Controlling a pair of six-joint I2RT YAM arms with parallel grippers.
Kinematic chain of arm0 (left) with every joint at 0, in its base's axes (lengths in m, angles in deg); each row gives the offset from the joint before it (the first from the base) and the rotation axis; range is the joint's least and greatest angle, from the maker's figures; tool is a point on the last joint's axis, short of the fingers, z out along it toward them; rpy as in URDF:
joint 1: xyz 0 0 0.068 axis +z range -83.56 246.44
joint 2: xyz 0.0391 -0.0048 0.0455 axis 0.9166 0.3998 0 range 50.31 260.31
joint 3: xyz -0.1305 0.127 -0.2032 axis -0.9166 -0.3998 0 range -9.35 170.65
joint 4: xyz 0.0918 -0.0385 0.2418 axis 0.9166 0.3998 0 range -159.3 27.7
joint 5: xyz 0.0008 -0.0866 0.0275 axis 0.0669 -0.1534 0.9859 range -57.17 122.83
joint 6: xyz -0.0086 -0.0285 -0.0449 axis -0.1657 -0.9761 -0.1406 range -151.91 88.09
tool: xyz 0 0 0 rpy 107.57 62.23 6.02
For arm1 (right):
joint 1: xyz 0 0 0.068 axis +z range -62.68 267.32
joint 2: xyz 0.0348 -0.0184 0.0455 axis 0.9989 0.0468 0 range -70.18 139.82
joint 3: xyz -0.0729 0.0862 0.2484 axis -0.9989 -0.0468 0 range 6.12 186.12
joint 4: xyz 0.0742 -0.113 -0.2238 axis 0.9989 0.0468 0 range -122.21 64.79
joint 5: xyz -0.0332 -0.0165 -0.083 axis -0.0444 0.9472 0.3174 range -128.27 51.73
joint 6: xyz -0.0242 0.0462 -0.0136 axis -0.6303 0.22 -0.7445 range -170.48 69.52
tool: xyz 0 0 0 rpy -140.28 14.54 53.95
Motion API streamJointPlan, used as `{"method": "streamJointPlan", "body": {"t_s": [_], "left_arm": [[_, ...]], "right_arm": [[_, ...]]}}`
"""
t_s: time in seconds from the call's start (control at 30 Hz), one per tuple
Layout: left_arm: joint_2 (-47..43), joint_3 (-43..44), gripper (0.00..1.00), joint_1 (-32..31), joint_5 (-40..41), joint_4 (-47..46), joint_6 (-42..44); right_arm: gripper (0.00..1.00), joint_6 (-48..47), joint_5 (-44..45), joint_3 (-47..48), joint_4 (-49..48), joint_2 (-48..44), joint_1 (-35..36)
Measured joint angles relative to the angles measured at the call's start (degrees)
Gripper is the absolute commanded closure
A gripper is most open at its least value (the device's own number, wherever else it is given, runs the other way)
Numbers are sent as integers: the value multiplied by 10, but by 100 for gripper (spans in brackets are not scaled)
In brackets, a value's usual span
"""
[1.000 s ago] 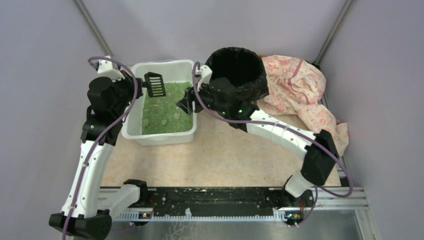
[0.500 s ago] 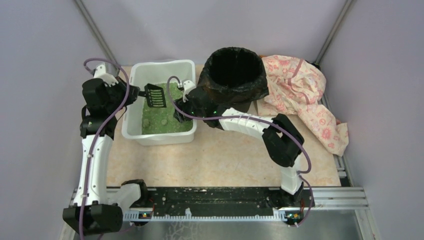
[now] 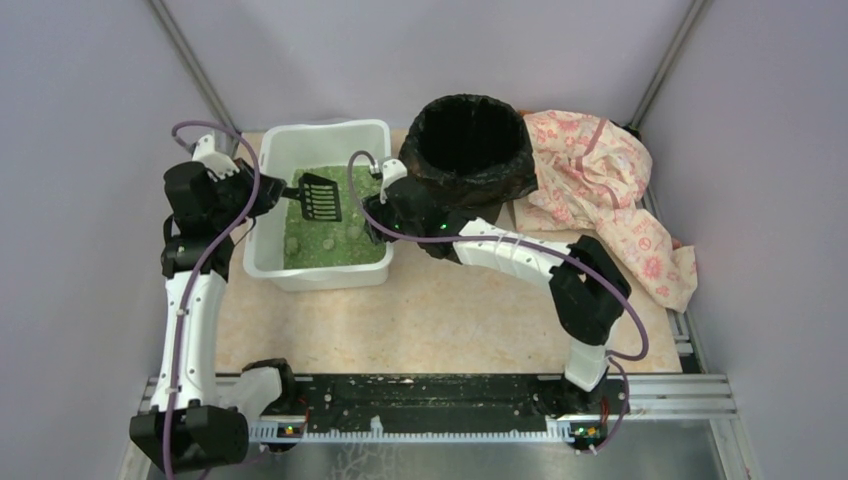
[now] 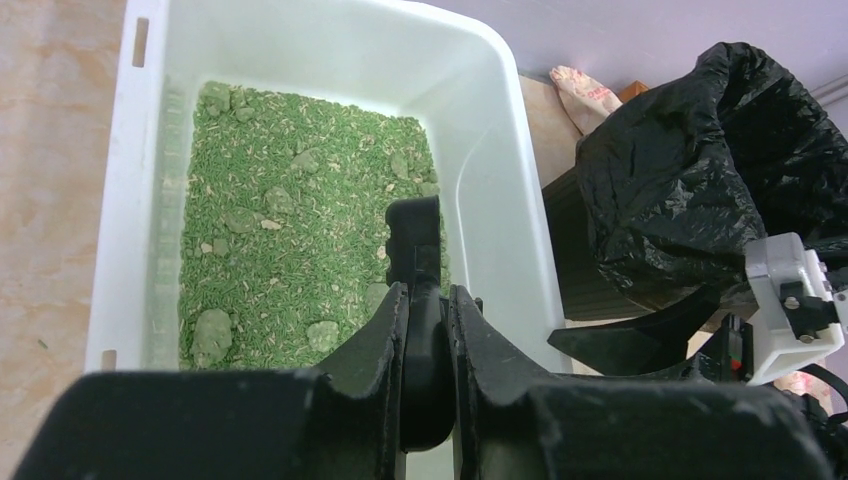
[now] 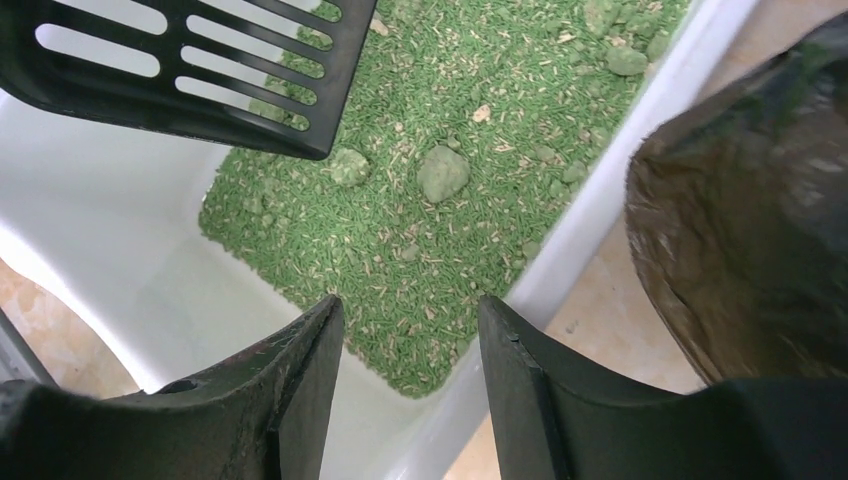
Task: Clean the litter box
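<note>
The white litter box (image 3: 268,262) holds green granular litter with several clumps (image 5: 441,172). It also shows in the left wrist view (image 4: 132,200). My left gripper (image 3: 283,192) is shut on the handle of a black slotted scoop (image 3: 320,196) and holds it over the litter. The handle sits between the fingers in the left wrist view (image 4: 427,330). The scoop's blade shows in the right wrist view (image 5: 190,70). My right gripper (image 3: 378,215) is open and empty over the box's right wall, beside the black-bagged bin (image 3: 470,145).
A pink patterned cloth (image 3: 600,190) lies crumpled at the back right beside the bin. The bin stands close against the box's right side. Pale lavender walls enclose the beige table (image 3: 420,320) on three sides.
My left gripper has moved the scoop lower over the litter. My right arm has moved down, its gripper still over the box's right edge.
</note>
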Motion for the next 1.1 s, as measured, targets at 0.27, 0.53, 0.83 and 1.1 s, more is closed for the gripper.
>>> {"method": "streamJointPlan", "body": {"t_s": [0.27, 0.53, 0.83, 1.1], "left_arm": [[-9, -3, 100, 8, -21, -4, 0], [-14, -12, 100, 10, -34, -11, -3], [-28, -12, 100, 12, -35, -11, 7], [-24, -12, 100, 12, -57, -18, -4]], "right_arm": [[53, 4, 21, -17, 30, -32, -1], [100, -6, 16, 78, 92, 3, 12], [100, 0, -18, 81, 83, 47, 23], [100, 25, -41, -67, 2, -42, 8]]}}
